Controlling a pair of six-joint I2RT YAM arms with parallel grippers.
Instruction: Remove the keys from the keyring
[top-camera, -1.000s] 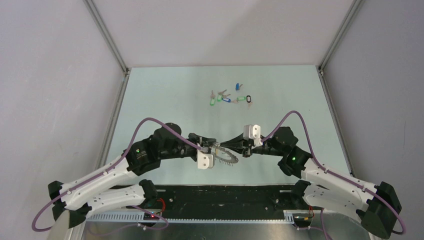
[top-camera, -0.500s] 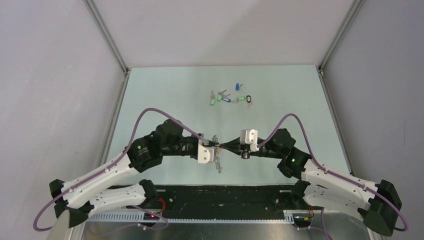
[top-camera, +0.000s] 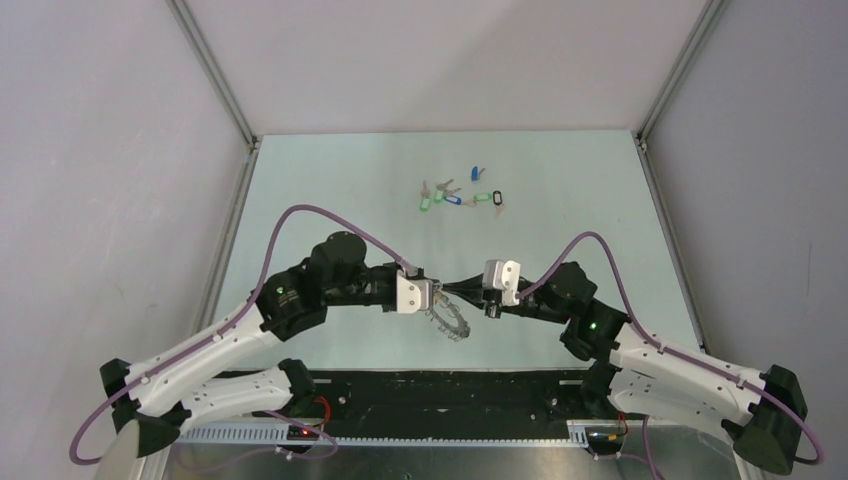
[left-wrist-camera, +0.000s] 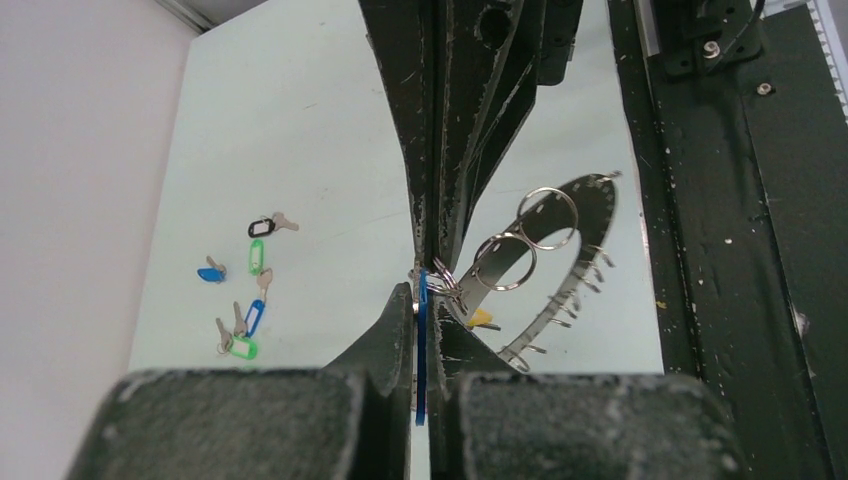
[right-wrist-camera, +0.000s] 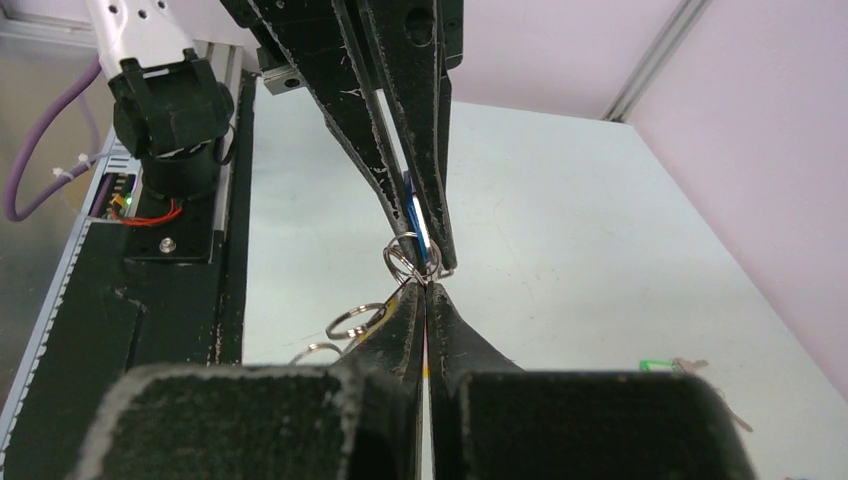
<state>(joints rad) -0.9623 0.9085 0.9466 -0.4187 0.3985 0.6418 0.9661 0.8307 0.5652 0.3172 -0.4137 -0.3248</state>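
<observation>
The keyring (top-camera: 451, 322), a thin silver band fringed with small split rings, hangs between my two grippers above the table's near middle. My left gripper (top-camera: 436, 296) is shut on a blue tag (left-wrist-camera: 421, 330) at the ring's top. The band (left-wrist-camera: 572, 262) curves away to the right. My right gripper (top-camera: 459, 297) meets it tip to tip and is shut at the same cluster of small rings (right-wrist-camera: 408, 260), with a yellow tag (left-wrist-camera: 481, 318) hanging behind its fingers. Several loose keys (top-camera: 455, 195) with blue, green and black tags lie on the far table.
The pale green table (top-camera: 330, 200) has metal frame rails along its left and right sides. A black base plate (top-camera: 450, 390) runs along the near edge under the arms. The loose keys also show in the left wrist view (left-wrist-camera: 240, 300).
The keyring has swung from hanging edge-on to tilted toward the lower right. Both grippers have stayed shut tip to tip, and the left wrist has risen slightly.
</observation>
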